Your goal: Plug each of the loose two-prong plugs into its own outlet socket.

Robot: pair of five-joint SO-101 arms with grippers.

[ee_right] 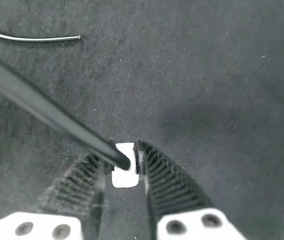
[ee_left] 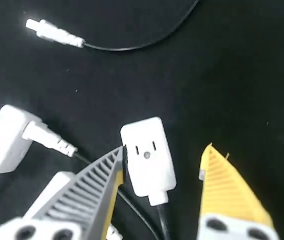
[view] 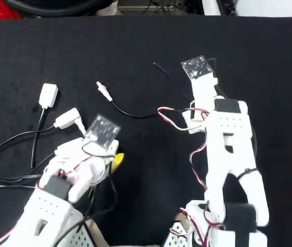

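On the black cloth-covered table [view: 269,62], the left claw [ee_left: 165,149] stands spread wide over a white rectangular outlet socket [ee_left: 147,155] at the near left. Its grey ribbed finger [ee_left: 96,185] sits right at one long edge of the socket, while the yellow finger [ee_left: 227,190] is apart from the other edge. The socket lies flat, two slots and a round hole facing up, with a black cord leaving one end. Just left of it lies another white socket with a slim white plug [view: 66,119] in it, the plug's cord end pointing toward the claw. Farther off is a slim white plug [view: 103,91] on a thin black cord. Toward the far right, the right claw [ee_right: 125,160] is pinched on a small white block [ee_right: 124,180], where a thick black cord [ee_right: 41,107] meets it.
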